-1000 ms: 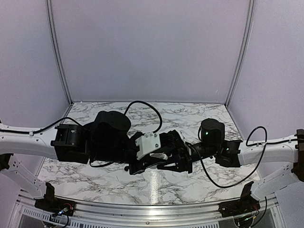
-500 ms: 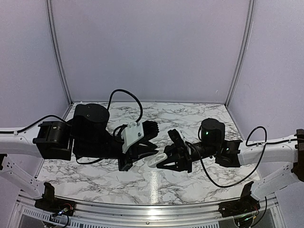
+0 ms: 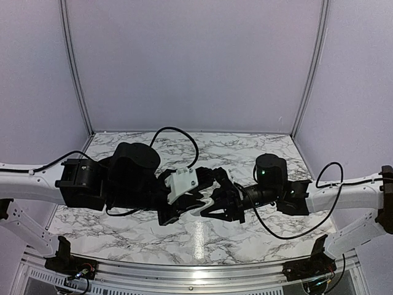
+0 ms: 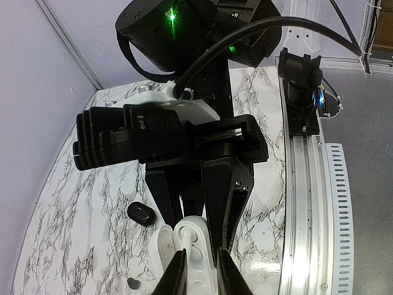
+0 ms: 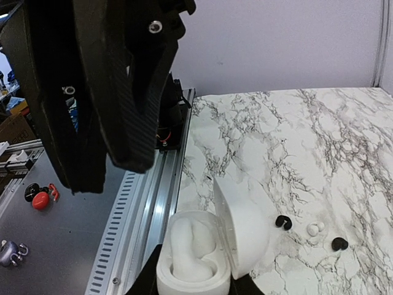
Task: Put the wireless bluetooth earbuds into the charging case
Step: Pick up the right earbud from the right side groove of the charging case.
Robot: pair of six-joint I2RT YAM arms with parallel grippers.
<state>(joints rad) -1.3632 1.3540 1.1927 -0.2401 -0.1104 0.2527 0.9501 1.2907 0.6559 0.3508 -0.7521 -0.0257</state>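
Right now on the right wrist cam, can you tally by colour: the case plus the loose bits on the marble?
white case: 1
white bit: 1
black bits: 2
Total: 4

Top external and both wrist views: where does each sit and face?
Top external: above, behind the robot, looking down at the marble table; left arm and right arm show.
Left wrist: looks past the left gripper at the right gripper and near rail.
Right wrist: looks across the table; left gripper looms above, own fingers barely show.
Shared: both wrist views show the open charging case.
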